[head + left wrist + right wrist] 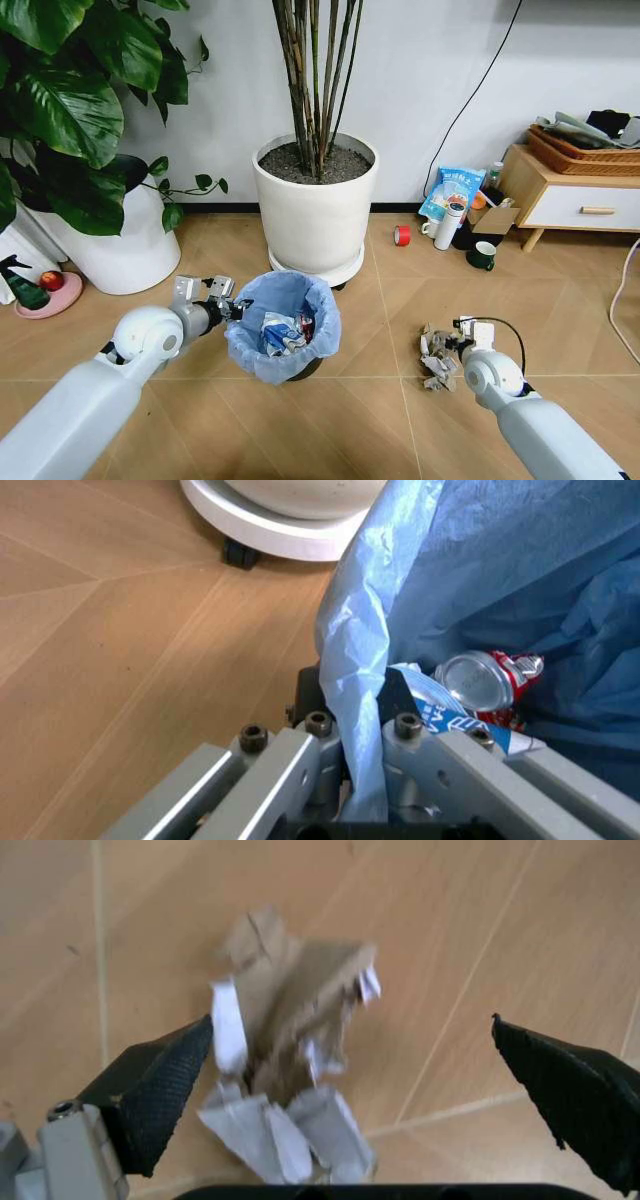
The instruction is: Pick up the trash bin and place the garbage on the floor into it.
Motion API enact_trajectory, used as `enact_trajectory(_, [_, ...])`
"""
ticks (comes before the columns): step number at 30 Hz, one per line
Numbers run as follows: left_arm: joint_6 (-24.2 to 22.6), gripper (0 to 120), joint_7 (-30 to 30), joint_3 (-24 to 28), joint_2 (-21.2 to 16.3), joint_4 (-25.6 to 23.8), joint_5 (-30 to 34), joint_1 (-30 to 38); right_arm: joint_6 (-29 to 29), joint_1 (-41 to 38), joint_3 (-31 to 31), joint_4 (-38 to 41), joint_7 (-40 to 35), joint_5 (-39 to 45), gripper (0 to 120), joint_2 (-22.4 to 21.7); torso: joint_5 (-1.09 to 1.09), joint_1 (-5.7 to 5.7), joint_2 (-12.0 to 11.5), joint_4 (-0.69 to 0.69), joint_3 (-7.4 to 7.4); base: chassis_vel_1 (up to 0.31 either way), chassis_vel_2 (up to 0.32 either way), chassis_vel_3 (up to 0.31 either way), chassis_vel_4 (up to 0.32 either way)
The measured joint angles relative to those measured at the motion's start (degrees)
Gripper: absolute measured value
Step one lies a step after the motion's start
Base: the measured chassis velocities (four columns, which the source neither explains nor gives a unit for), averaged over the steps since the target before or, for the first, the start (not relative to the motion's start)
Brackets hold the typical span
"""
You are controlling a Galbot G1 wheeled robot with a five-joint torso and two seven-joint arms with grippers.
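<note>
While the left gripper [350, 742] is clamping the bag-lined rim of the trash bin [283, 325] to steady it, the right gripper [350, 1087] is hanging wide apart over crumpled paper scraps [290, 1065] on the floor [380, 400], seemingly readying a grab.

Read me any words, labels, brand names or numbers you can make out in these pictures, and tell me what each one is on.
No text can be read with confidence.
Blue and white packet leaning against the wall: print too small to read.
Blue and white wrapper inside the small bin with the crinkled light-blue plastic bag: white marks, not legible.
Crushed red and silver can beside that wrapper: no lettering visible.
Crumpled brown and white paper scraps on the floor: no print visible.
</note>
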State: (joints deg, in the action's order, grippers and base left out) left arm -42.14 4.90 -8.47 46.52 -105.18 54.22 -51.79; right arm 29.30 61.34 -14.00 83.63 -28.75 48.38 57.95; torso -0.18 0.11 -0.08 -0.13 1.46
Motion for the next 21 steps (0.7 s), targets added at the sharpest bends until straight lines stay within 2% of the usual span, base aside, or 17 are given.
enact_trajectory(14, [0.0,0,0.3,0.7,-0.6,-0.5,0.6,0.2,0.0,-2.1,-0.4,-8.7,3.4,1.0,97,4.4,0.0,0.0,0.0,0.0,0.0,0.0,0.0,0.0,0.0])
enact_trajectory(16, [0.0,0,0.5,0.8,-0.6,-0.6,0.7,0.2,0.1,-2.5,-0.3,-9.8,3.8,1.7,86,5.3,0.01,0.0,0.0,0.0,0.0,0.0,0.0,0.0,0.0])
enact_trajectory(18, [0.0,0,0.6,0.8,-0.6,-0.7,0.8,0.2,0.1,-2.6,-0.3,-10.1,3.9,2.0,82,5.5,0.01,0.0,0.0,0.0,0.0,0.0,0.0,0.0,0.0])
enact_trajectory(21, [0.0,0,1.3,0.9,-0.8,-1.0,1.4,0.2,0.7,-2.9,-0.4,-10.8,4.2,3.7,67,6.3,0.0,0.0,0.0,0.0,0.0,0.0,0.0,0.0,0.0])
